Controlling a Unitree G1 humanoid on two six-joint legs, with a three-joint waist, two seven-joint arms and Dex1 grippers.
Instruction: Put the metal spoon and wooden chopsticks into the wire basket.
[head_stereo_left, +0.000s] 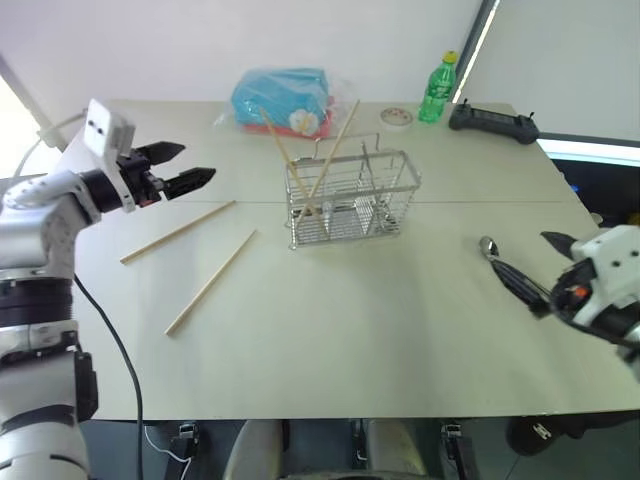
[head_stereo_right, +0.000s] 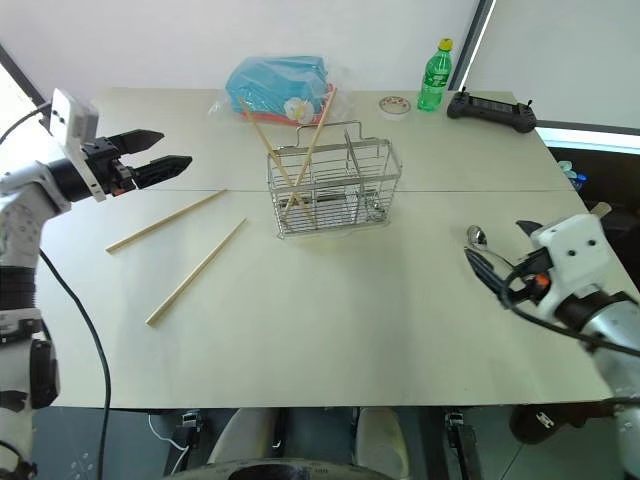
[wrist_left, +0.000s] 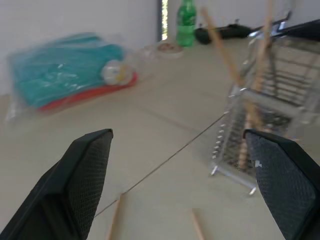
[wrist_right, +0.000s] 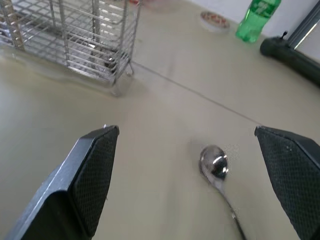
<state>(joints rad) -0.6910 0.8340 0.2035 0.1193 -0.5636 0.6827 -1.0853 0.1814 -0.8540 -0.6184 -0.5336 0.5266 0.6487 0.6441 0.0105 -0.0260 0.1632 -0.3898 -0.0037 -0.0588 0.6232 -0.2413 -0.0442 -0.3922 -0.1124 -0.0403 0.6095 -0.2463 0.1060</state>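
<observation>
On the pale beige worktop (head_stereo_left: 400, 330), nearest on the right, the small shiny metal spoon (wrist_right: 216, 167) lies bowl-up between the spread black fingers of the right claw (wrist_right: 195, 180), untouched; the head views show just its bowl beside that claw. Left of centre, two pale wooden chopsticks (head_stereo_left: 178, 232) lie loose and flat. The left claw (head_stereo_left: 180, 168) hovers above them, fingers apart and empty. Farther back the silver wire basket (head_stereo_left: 350, 200) holds two more chopsticks leaning upright. Behind it sit a blue plastic-wrapped package (head_stereo_left: 283, 100), a green bottle (head_stereo_left: 438, 90) and a black controller (head_stereo_left: 492, 123).
</observation>
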